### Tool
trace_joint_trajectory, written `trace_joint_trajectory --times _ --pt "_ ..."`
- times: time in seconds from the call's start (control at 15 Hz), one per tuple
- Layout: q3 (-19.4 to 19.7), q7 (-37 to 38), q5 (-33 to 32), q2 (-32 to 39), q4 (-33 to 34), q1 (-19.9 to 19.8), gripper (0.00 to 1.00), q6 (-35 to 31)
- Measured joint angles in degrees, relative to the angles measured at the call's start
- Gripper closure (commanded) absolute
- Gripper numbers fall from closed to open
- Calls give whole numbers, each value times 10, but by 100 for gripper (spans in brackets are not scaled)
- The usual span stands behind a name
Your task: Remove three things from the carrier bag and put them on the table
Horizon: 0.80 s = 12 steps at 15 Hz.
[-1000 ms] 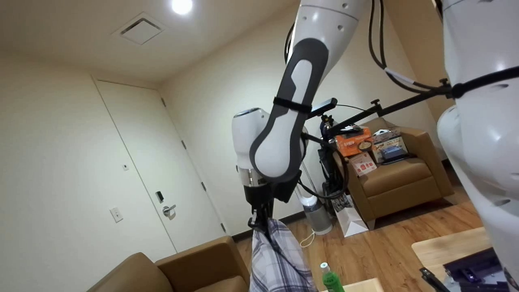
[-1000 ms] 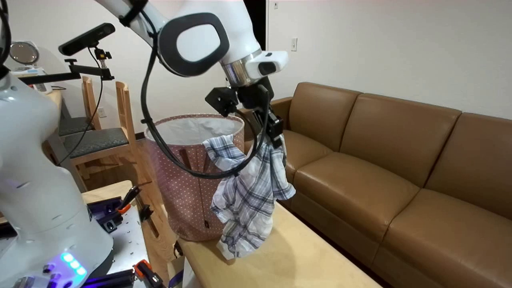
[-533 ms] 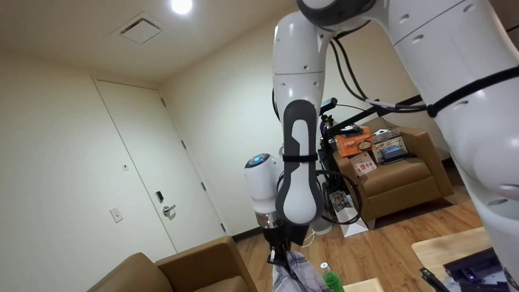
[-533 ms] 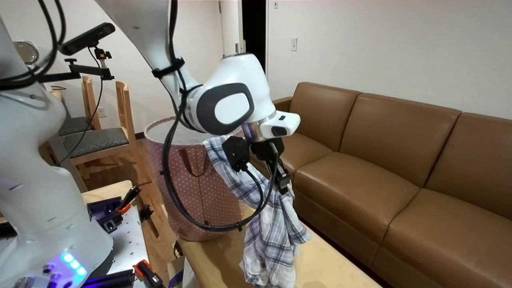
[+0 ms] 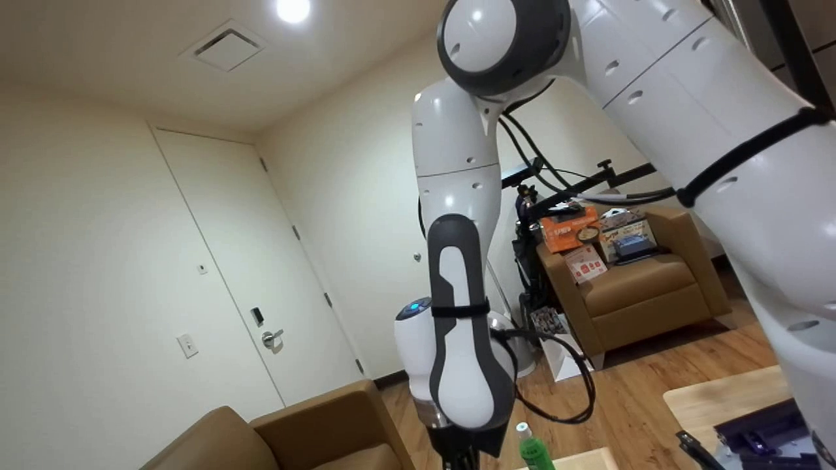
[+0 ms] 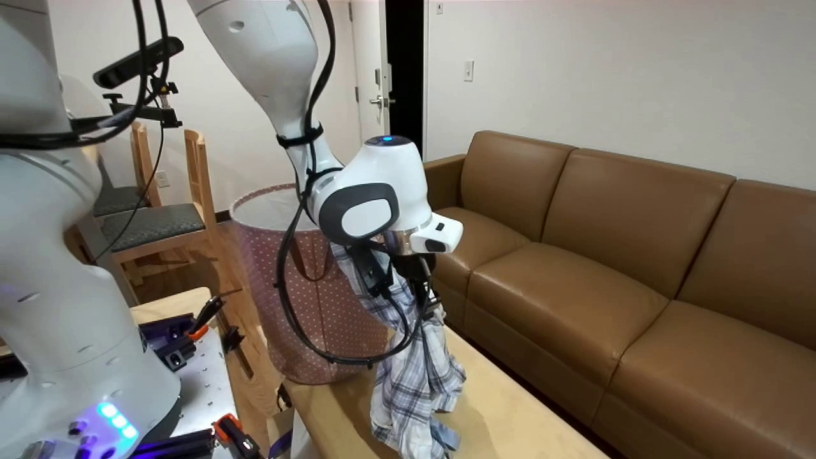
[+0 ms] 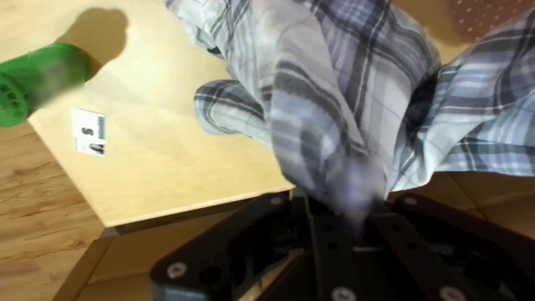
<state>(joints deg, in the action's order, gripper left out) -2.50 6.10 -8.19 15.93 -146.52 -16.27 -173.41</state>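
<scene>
Above the table [image 6: 516, 424], claw [image 7: 342, 205] downward.

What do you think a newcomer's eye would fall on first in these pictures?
Most likely the blue-grey and white plaid cloth held in the black gripper, beside the tall pink dotted fabric bag. Next, perhaps the bright green, white-capped bottle, near an edge of the pale wooden table.

- We note a glossy white arm [image 5: 673, 111] with dark grey joint panels [image 5: 454, 230].
- Black cables [image 6: 347, 360] in loops, black straps [image 5: 460, 310].
- We see blue lights [image 6: 118, 421] along the white base [image 6: 80, 389].
- Gripper [image 7: 338, 201] black, screws [image 7: 177, 269] silvery.
</scene>
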Motion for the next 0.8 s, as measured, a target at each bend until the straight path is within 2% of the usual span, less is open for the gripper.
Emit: trace_joint_trajectory --times 0.07,0.13,0.27,0.33,0.4,0.6,0.67,0.8 --pt "-36 -25 25 4 0 -22 97 0" --pt "-55 -34 34 5 0 -35 97 0" --pt "-64 -38 35 5 0 -47 99 0" --pt "-51 -40 35 5 1 -37 99 1" --pt "-19 -41 23 6 3 -9 99 8" --pt "106 -39 -45 27 21 103 99 32" --pt "125 -39 -59 46 30 124 99 38" --pt "136 -40 -62 99 53 146 97 45"
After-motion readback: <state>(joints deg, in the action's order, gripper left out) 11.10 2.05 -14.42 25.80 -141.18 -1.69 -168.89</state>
